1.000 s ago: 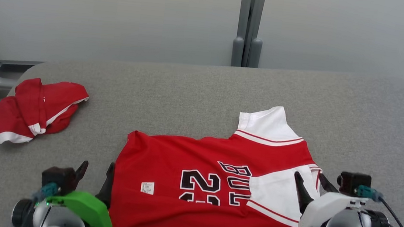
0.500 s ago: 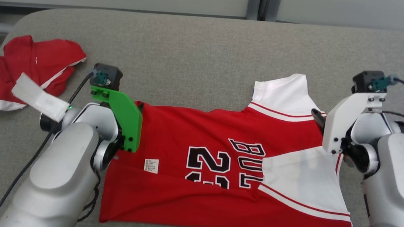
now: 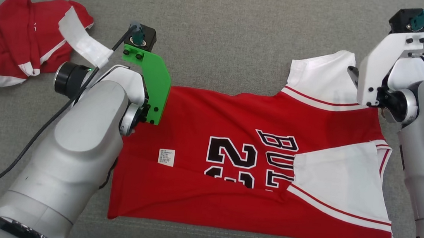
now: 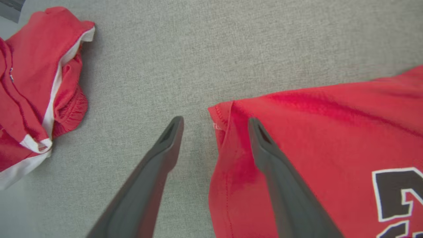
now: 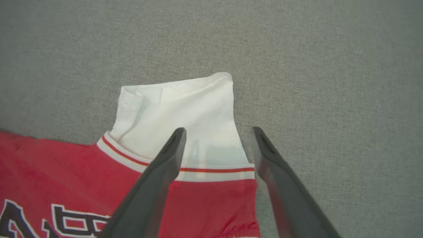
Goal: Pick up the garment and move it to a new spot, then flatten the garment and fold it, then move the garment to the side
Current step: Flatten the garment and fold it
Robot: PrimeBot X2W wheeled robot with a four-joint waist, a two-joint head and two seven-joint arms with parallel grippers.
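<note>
While both grippers hang open, the garment [image 3: 253, 169] lies spread along the front edge of the grey padded surface [image 3: 224, 27], long axis left to right.
The left gripper [image 4: 215, 120] straddles its far-left corner, the right gripper [image 5: 218, 130] the outer edge of its white sleeve [image 5: 178, 102]. Neither touches cloth, and in the head view the green bracket [image 3: 153, 86] and white bracket [image 3: 376, 72] largely cover the fingers.

The left arm [image 3: 77, 148] hides the far part of the garment's [image 3: 227, 206] left edge; its white label [image 3: 166, 157] is too small to read; a folded sleeve [image 3: 338, 178] covers part of its lettering [image 3: 231, 156].
</note>
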